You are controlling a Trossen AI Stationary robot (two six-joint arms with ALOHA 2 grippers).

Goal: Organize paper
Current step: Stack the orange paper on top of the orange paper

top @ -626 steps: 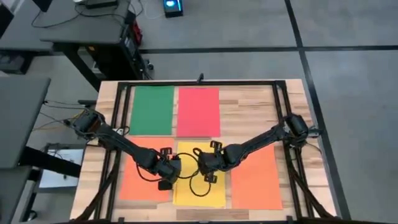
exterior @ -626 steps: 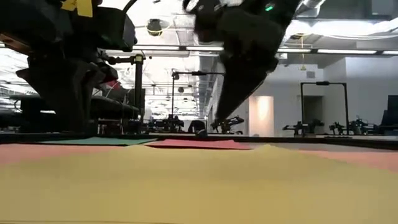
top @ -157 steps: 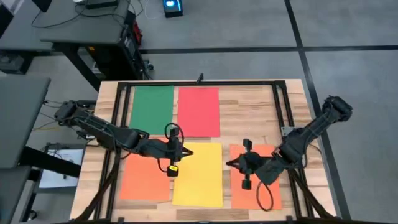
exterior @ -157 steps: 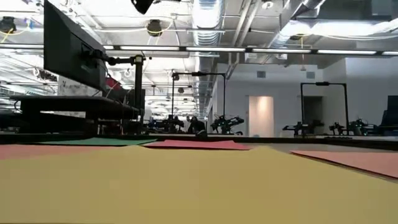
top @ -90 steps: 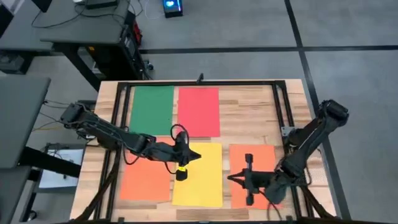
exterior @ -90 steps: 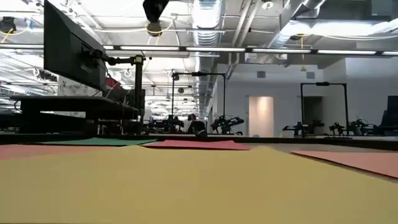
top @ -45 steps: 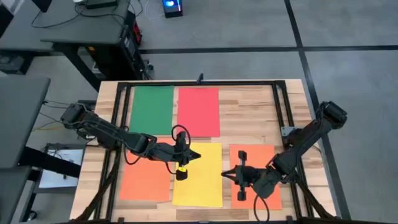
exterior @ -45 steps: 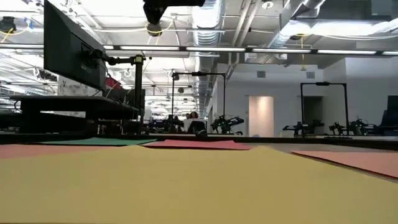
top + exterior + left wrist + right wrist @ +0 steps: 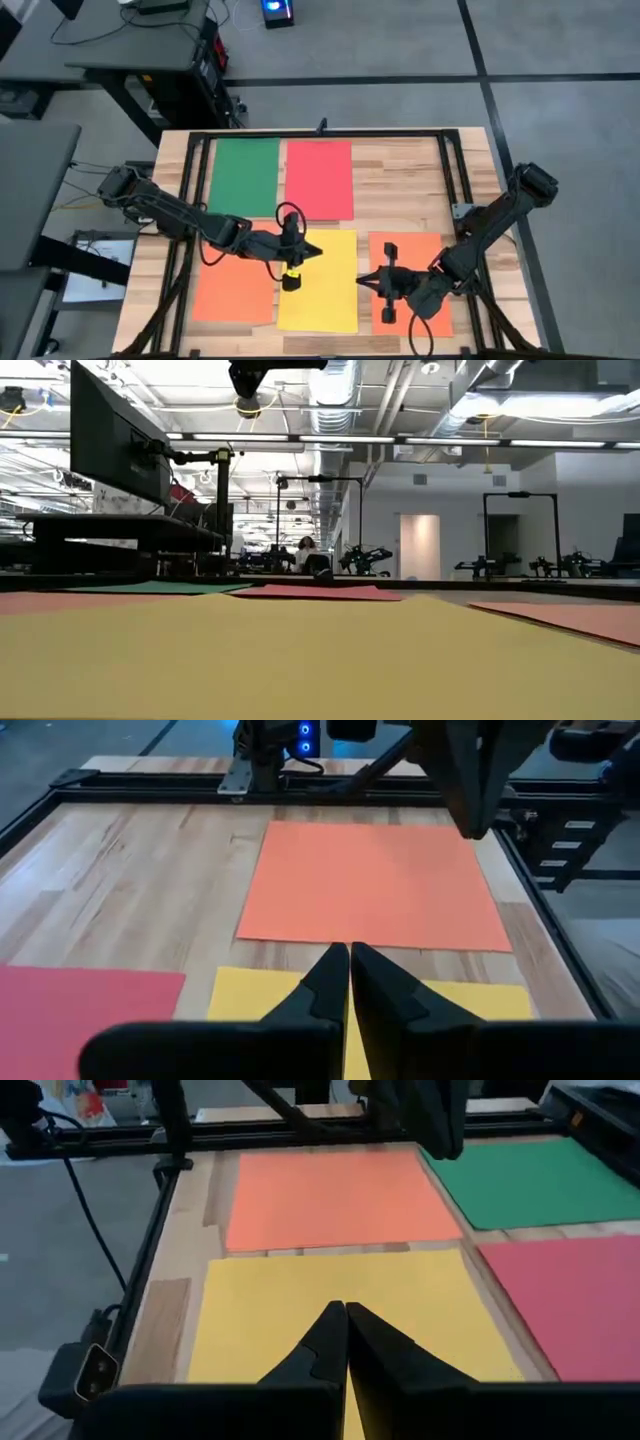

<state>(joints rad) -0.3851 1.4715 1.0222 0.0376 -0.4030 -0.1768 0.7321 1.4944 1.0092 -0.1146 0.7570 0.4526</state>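
Five sheets of paper lie flat on the wooden table. At the far side are a green sheet (image 9: 245,177) and a red sheet (image 9: 319,179). At the near side are an orange sheet (image 9: 235,288), a yellow sheet (image 9: 318,285) and a second orange sheet (image 9: 415,275). My left gripper (image 9: 318,250) is shut and hangs over the yellow sheet's far edge (image 9: 440,995), pointing toward the table's right. My right gripper (image 9: 360,282) is shut, at the yellow sheet's right edge, pointing left over the yellow sheet (image 9: 330,1295). Neither shows at table height in the low view.
A black metal frame (image 9: 320,133) runs round the table top, with rails down both sides. Bare wood (image 9: 400,180) lies right of the red sheet. A cable loops under the right arm (image 9: 425,325). The room behind shows desks and stands.
My right gripper has moved toward the table's left, from over the right orange sheet to the yellow sheet's right edge, and stays shut. The sheets have not moved.
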